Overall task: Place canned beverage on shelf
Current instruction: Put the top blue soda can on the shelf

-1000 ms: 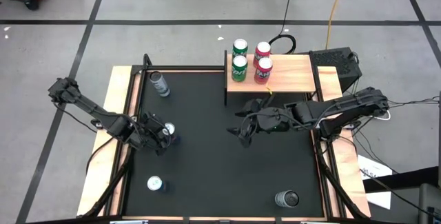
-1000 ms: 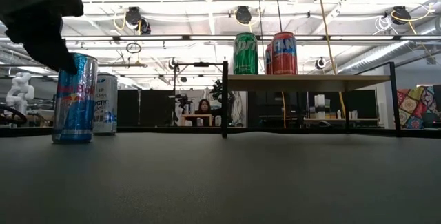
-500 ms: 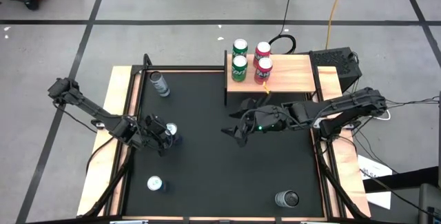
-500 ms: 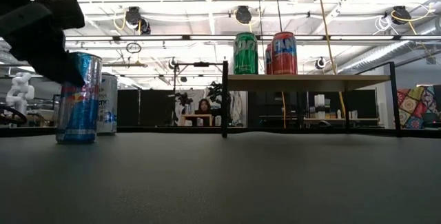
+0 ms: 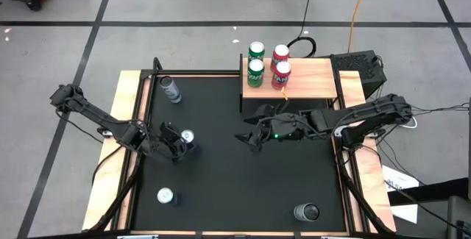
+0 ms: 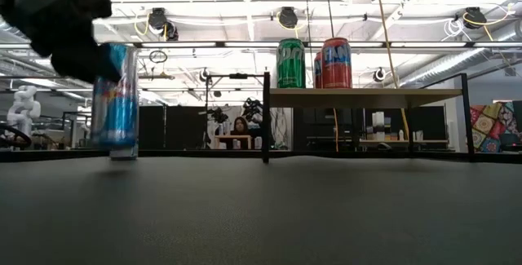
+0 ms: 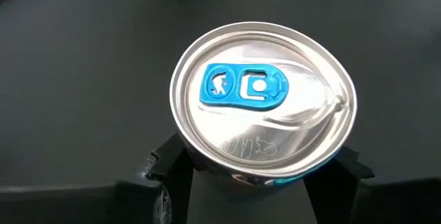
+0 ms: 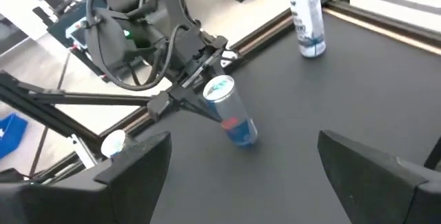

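So the left gripper point(image 5: 179, 145) has its fingers clamped on the blue can point(image 5: 187, 137), holding it over the left side of the table point(image 5: 221, 187), just clear of the surface in the low view. The shelf point(image 5: 309, 81) sits at the far edge and already has two green cans point(image 5: 255, 65) and two red cans point(image 5: 280, 68) on its left end. The right gripper point(image 5: 250, 137) hangs near mid-table with fingers spread apart, nothing in them.
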